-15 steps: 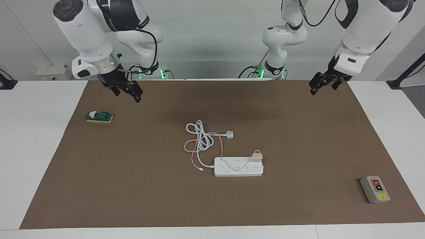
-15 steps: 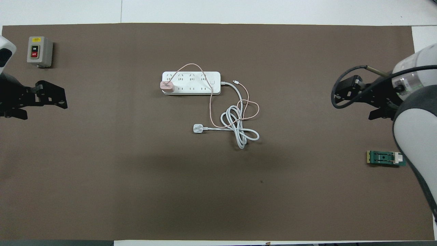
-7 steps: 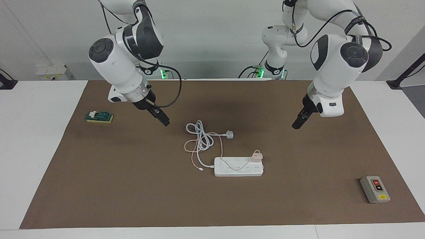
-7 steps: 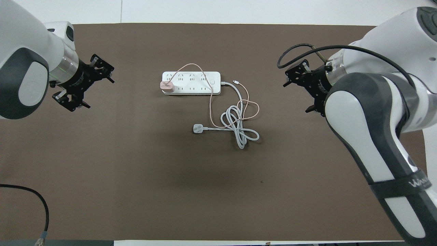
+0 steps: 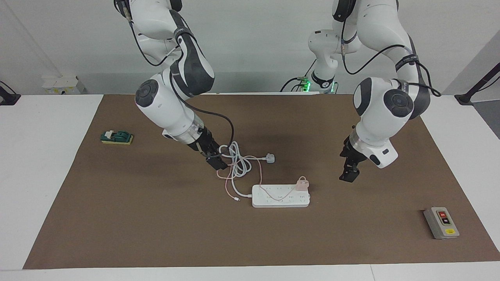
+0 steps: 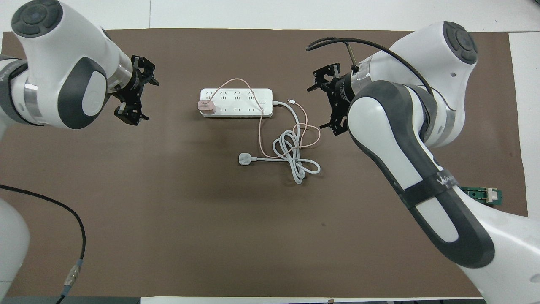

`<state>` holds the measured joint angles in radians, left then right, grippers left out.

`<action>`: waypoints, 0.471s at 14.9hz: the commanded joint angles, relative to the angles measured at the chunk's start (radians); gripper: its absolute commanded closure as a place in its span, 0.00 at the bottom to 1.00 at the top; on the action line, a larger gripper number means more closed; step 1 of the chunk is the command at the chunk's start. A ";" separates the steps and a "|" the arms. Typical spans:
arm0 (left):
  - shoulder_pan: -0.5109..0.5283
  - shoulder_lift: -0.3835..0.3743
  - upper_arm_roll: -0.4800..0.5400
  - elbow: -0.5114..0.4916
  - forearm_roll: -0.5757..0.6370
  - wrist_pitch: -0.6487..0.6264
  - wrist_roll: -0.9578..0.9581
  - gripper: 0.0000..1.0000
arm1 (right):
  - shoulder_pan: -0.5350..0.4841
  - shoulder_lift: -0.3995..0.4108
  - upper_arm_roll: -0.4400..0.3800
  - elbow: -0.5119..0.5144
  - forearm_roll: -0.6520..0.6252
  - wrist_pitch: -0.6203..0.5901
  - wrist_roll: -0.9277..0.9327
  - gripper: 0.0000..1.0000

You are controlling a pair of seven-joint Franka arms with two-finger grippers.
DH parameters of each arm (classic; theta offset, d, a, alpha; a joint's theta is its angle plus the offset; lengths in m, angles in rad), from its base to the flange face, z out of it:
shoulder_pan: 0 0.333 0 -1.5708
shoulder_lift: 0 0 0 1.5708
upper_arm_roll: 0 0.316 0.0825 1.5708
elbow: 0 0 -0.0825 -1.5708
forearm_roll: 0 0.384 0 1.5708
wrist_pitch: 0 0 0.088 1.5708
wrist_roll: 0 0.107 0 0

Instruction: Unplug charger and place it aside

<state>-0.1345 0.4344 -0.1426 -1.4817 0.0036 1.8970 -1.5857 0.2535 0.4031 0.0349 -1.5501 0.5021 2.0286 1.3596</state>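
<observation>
The pale pink charger (image 5: 302, 183) (image 6: 206, 107) sits plugged into the white power strip (image 5: 281, 200) (image 6: 253, 110) at the strip's end toward the left arm. Its thin pink cable (image 6: 260, 135) loops over the strip and into the coiled white cord. My left gripper (image 5: 349, 175) (image 6: 145, 97) is open and empty, well above the mat beside that end of the strip. My right gripper (image 5: 216, 162) (image 6: 322, 103) is open and empty, well above the mat beside the coiled cord toward the right arm's end.
A white three-pin plug (image 5: 270, 158) (image 6: 244, 158) with thick white cord (image 6: 295, 160) lies nearer to the robots than the strip. A green block (image 5: 117, 137) (image 6: 483, 195) lies toward the right arm's end. A grey switch box (image 5: 441, 223) stands toward the left arm's end.
Both arms have swung in from the table's ends and lowered toward the power strip. The left gripper now hangs beside the charger's end, the right by the coiled cord. Charger and strip have not moved.
</observation>
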 commanded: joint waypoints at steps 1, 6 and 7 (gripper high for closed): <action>-0.028 0.090 0.012 0.106 -0.004 0.014 -0.137 0.00 | 0.012 0.156 0.002 0.146 0.102 0.034 0.079 0.00; -0.066 0.098 0.014 0.058 0.004 0.144 -0.213 0.00 | 0.026 0.296 0.002 0.237 0.228 0.076 0.113 0.00; -0.074 0.102 0.012 0.051 0.004 0.161 -0.236 0.00 | 0.026 0.346 0.002 0.284 0.236 0.075 0.113 0.00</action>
<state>-0.1902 0.5268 -0.1421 -1.4209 0.0040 2.0096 -1.7712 0.2822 0.6609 0.0350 -1.3713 0.7104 2.1095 1.4475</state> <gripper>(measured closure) 0.000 0.000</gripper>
